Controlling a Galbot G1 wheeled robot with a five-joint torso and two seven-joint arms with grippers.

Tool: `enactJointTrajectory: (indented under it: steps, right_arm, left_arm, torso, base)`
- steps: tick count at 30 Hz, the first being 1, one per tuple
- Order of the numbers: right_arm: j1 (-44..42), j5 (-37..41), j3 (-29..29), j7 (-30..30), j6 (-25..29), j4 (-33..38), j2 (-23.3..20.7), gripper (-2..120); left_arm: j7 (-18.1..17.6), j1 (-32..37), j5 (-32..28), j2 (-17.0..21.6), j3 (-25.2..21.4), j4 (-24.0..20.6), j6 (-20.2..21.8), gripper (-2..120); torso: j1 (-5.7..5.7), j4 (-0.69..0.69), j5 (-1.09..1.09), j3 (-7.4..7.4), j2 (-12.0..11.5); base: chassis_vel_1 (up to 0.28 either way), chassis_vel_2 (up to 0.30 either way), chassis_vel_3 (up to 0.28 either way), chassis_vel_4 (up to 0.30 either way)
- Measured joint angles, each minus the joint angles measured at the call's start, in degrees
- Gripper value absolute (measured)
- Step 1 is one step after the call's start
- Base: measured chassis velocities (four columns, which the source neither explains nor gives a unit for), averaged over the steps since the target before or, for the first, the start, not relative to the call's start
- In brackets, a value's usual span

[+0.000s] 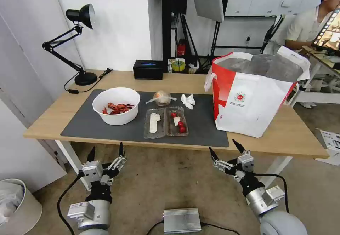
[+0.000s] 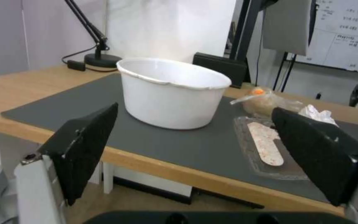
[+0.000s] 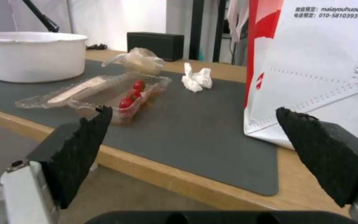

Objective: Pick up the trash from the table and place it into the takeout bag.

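On the table (image 1: pixel 290 136), the trash lies on a dark grey mat (image 1: pixel 106 130). At the mat's left stands a white bowl (image 1: pixel 116 105) of red crayfish shells. A clear hinged tray (image 1: pixel 165 121) with small red tomatoes lies open in the middle. Behind it sit a knotted clear bag (image 1: pixel 162 97) and a crumpled tissue (image 1: pixel 188 101). The takeout bag (image 1: pixel 255 93) stands open on the right. My left gripper (image 1: pixel 106 151) is held open in front of the table's front edge, before the bowl (image 2: pixel 171 91). My right gripper (image 1: pixel 228 149) is open too, in front of the takeout bag (image 3: pixel 315 68) and right of the tray (image 3: pixel 104 93).
A black desk lamp (image 1: pixel 76 44) and a black box (image 1: pixel 148 69) stand along the table's back edge. A white bin (image 1: pixel 16 206) sits on the floor at the left, a silver box (image 1: pixel 182 220) between my arms. A tripod and boards stand behind the table.
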Motion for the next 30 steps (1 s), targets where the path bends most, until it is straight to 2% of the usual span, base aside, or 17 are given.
enactJointTrajectory:
  steps: [12,30]
  right_arm:
    - [0.2,-0.1,-0.5,0.1,0.1,-0.1,0.4,100]
    - [0.0,-1.3,-1.4,0.1,1.0,-1.6,1.1,100]
  left_arm:
    - [0.0,0.1,0.2,0.0,-0.3,-0.2,0.0,100]
    - [-0.6,0.0,-3.7,0.1,1.8,0.0,1.9,100]
  torso:
    - [0.00,0.00,0.00,0.00,0.0]
    - [0.01,0.00,0.00,0.00,0.0]
  base:
    - [0.000,0.000,0.000,0.000]
    - [0.000,0.000,0.000,0.000]
